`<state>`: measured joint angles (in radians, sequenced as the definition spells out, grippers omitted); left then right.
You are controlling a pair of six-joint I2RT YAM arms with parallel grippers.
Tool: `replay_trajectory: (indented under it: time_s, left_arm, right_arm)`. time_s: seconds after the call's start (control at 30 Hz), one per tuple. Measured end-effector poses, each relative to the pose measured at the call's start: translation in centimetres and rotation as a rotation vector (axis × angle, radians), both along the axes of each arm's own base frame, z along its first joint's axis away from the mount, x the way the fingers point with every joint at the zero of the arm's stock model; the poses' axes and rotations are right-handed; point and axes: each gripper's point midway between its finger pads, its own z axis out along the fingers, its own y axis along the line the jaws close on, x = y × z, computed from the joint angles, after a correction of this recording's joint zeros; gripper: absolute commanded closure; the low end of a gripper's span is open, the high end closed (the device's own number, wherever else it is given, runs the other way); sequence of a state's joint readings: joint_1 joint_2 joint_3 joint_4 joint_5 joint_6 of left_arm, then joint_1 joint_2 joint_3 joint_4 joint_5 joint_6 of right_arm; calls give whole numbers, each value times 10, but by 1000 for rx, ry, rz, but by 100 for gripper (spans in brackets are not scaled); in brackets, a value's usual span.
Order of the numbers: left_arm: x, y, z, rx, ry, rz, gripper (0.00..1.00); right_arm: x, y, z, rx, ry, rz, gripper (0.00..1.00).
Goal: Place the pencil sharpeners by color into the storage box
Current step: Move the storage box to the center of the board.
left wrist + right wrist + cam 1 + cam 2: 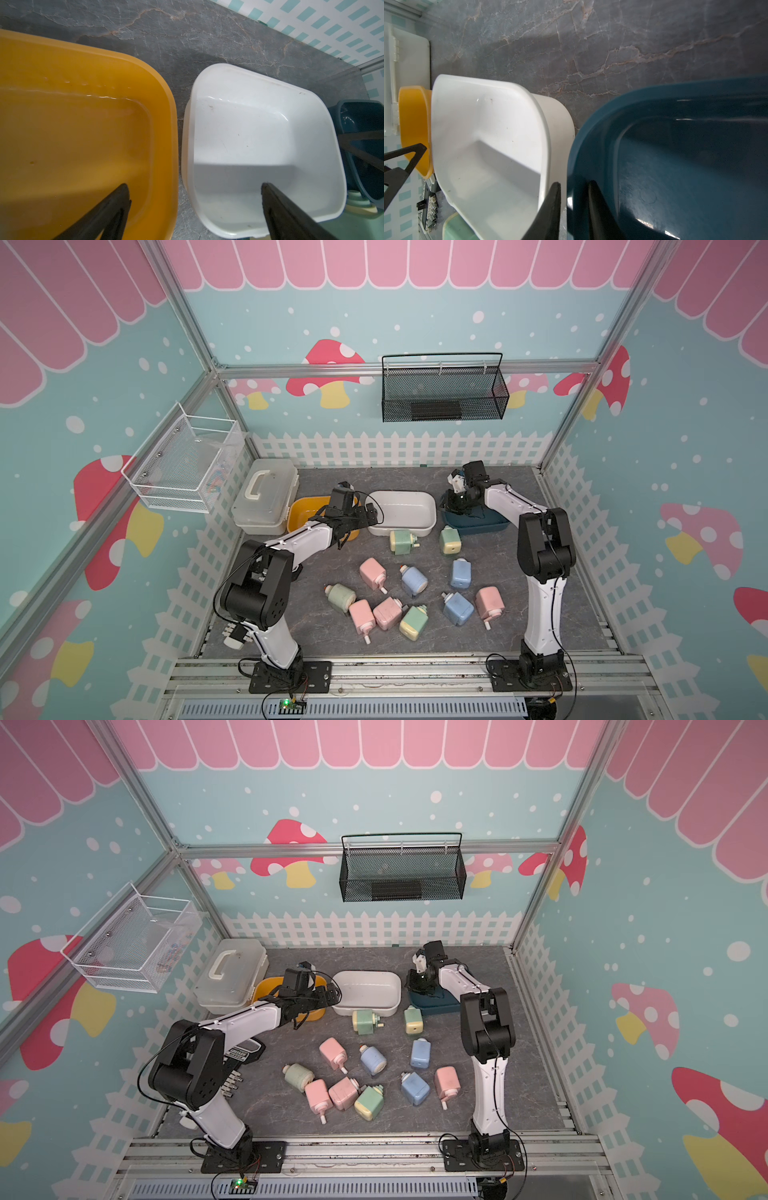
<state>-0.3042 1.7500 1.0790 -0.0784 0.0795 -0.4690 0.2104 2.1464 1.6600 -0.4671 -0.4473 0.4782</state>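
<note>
Two grippers sit up at the tub row. Right gripper [575, 184]: jaws only narrowly parted, astride the dark blue tub [695, 166] rim on its white-tub side. One finger is inside, the other in the gap to the white tub [488, 135]. A sliver of gap shows on the outer side, so it looks released rather than pinching. Left gripper [195, 207]: spread wide, holding nothing, hovering over the gap between yellow tub [83, 135] and white tub. Eleven pencil sharpeners [387, 612] all lie on the grey table [320, 635] in front of the tubs: four pink, four green, three blue. Two green ones lie just beside the tubs' front walls. Lidded clear case [266, 497] stands beside the yellow tub.
</note>
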Motion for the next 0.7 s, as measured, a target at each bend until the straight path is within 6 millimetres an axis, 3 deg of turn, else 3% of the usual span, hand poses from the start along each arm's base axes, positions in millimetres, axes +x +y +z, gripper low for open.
replay_trajectory:
  time_s: [0.3, 0.5, 0.6, 0.7]
  left_arm:
    - [6, -7, 4, -22, -4, -22, 1]
    - [16, -10, -2, -18, 5, -21, 1]
    - [18, -10, -8, -11, 20, -19, 1]
    - [20, -10, -12, -7, 32, -18, 1]
  right_arm:
    - [5, 8, 8, 53, -19, 4, 57]
    - [-2, 3, 9, 38, -49, -5, 34]
    - [-6, 2, 14, 35, -66, 2, 11]
    - [-6, 3, 15, 40, -80, 10, 3]
